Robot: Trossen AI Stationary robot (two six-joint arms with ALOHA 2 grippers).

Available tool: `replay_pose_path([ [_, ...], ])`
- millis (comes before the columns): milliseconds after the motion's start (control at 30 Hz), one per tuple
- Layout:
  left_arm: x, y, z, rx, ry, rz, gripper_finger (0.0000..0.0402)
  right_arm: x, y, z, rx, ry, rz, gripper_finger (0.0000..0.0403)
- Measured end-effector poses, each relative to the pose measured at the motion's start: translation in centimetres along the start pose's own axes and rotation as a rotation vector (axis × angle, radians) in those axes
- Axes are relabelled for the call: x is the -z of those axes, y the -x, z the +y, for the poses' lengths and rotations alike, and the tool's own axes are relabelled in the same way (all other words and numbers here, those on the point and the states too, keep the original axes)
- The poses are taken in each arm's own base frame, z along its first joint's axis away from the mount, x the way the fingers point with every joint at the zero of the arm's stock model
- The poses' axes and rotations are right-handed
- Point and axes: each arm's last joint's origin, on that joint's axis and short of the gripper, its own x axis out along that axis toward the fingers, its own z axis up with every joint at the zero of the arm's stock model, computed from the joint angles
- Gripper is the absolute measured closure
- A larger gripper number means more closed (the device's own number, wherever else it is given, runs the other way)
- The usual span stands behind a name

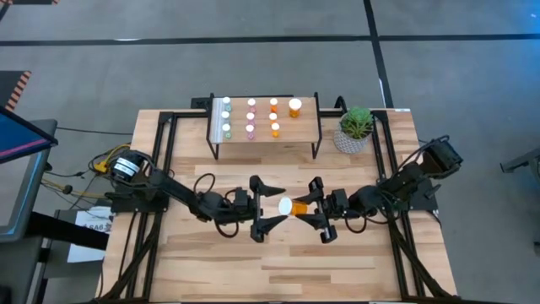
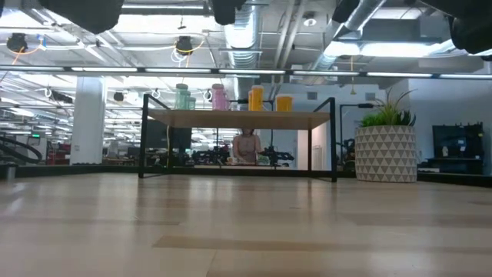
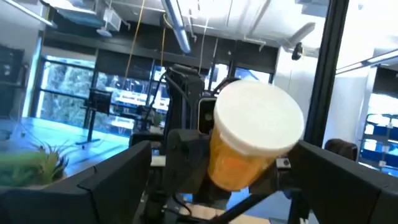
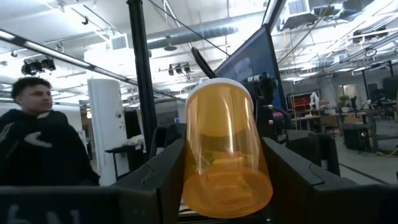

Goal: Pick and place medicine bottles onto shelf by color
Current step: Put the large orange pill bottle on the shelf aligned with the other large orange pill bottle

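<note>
Large orange bottle (image 1: pixel 291 205), held sideways above the desk (image 1: pixel 337 270) in front of the shelf (image 1: pixel 264 140): right gripper (image 1: pixel 314 208) jaws clamp its body; left gripper (image 1: pixel 272 205) jaws spread wide around its cap.

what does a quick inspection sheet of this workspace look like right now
surface: wooden table, bare plank in front
job's things: shelf holds green, pink and orange bottles in rows; large orange bottle held in the air between the arms
clutter: potted plant beside shelf
grippers: right gripper grips the bottle body; left gripper open around its white cap
cables: loose wires off the left edge
surroundings: person behind the table
</note>
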Motion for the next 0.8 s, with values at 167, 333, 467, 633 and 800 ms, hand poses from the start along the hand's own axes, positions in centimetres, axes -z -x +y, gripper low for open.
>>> replay_pose_path([
  [167, -0.2, -0.8, 0.1, -0.010, -0.014, 0.015, 0.0038, 0.0, -0.1, -0.2, 0.006, 0.001, -0.005, 0.0203],
  [333, -0.3, -1.2, 0.1, -0.014, -0.021, 0.028, 0.0038, -0.1, -0.2, -0.5, 0.018, 0.001, -0.011, 0.0201],
  [467, -0.5, -1.3, 0.0, -0.012, -0.034, 0.010, 0.0043, -0.3, -0.5, -0.6, 0.023, 0.001, -0.017, 0.0201],
  [633, -0.6, -1.3, 0.0, -0.013, -0.045, 0.002, 0.0076, 0.0, -0.6, -0.6, 0.024, 0.009, 0.012, 0.0200],
  [800, -0.6, -1.3, 0.0, -0.012, -0.046, -0.005, 0.0128, 0.2, -0.7, -0.6, 0.026, -0.009, 0.032, 0.0201],
])
